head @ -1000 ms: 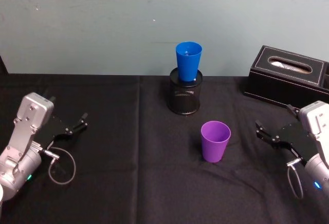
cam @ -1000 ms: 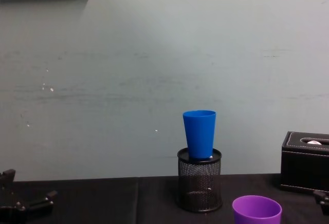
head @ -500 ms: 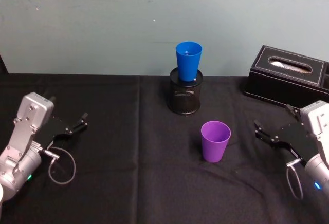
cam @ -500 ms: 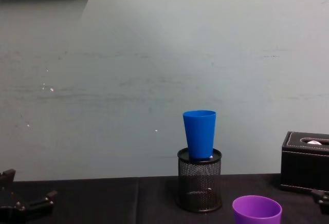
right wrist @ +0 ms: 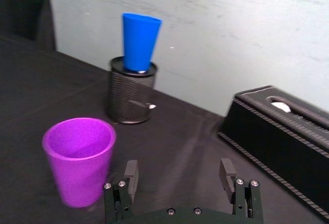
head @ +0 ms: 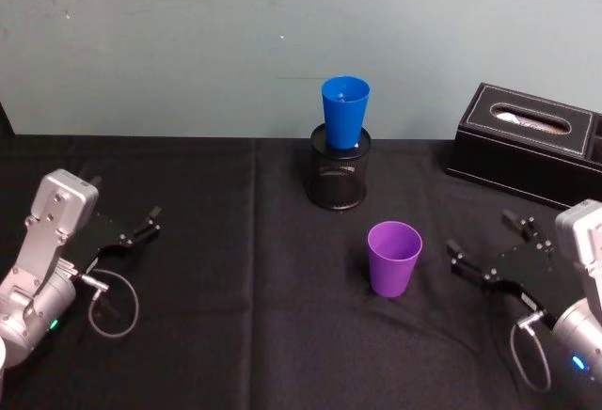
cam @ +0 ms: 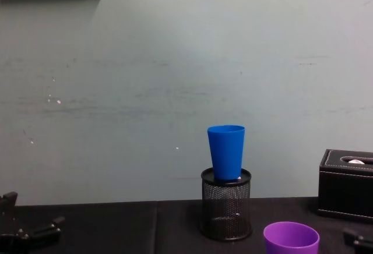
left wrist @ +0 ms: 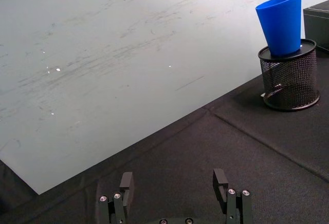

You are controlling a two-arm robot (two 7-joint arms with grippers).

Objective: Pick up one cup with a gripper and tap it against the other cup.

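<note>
The purple cup [head: 393, 258] [right wrist: 79, 160] [cam: 291, 239] stands upright on the black cloth, right of centre. Behind it the blue cup [head: 344, 114] [left wrist: 280, 22] [right wrist: 139, 41] [cam: 227, 152] sits upright on top of an upturned black wire-mesh pen holder [head: 339, 173] [right wrist: 131, 91] [cam: 226, 212]. My right gripper [head: 480, 237] [right wrist: 179, 170] is open and empty, low over the cloth a short way right of the purple cup, apart from it. At the far left my left gripper [head: 149, 222] [left wrist: 173, 180] rests open and empty.
A black tissue box [head: 527, 142] [right wrist: 282, 121] [cam: 348, 190] stands at the back right, behind the right gripper. A grey-green wall closes off the back of the table. A loop of cable [head: 113, 305] hangs by the left arm.
My right gripper has slid left and nearer, closing on the purple cup. Both cups and the left arm have stayed where they were.
</note>
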